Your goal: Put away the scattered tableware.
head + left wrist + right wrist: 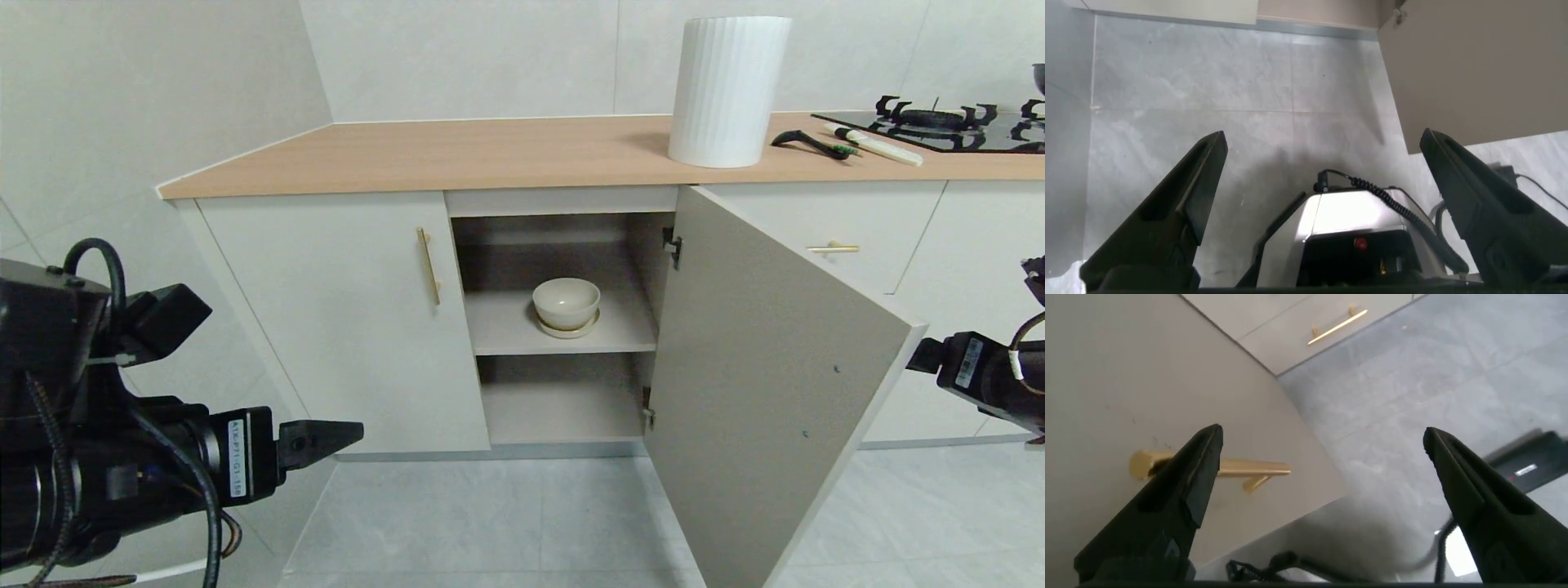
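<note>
The left gripper (355, 431) hangs low with its fingers (1184, 204) spread wide and nothing between them; below it lies grey floor (1208, 90), and ahead of it, off to its right, stands the cabinet (343, 318). The right gripper (1323, 490) is also wide open and empty. It sits just behind the outer face of the open door (767, 392), whose gold handle (1221, 467) lies right in front of it, close to one finger (1180, 498); whether they touch cannot be told. The bowl (566, 302) rests on a saucer (567, 331) on the upper shelf (506, 327) inside the cabinet, beyond the door from the right gripper and well ahead of the left one, higher than its fingertips. On the counter (449, 151), well above both grippers, a tall white ribbed cylinder (727, 90) stands, with a black utensil (808, 143) and a pale utensil (878, 145) lying just beside it, towards the right gripper's side, next to the stove (939, 122).
</note>
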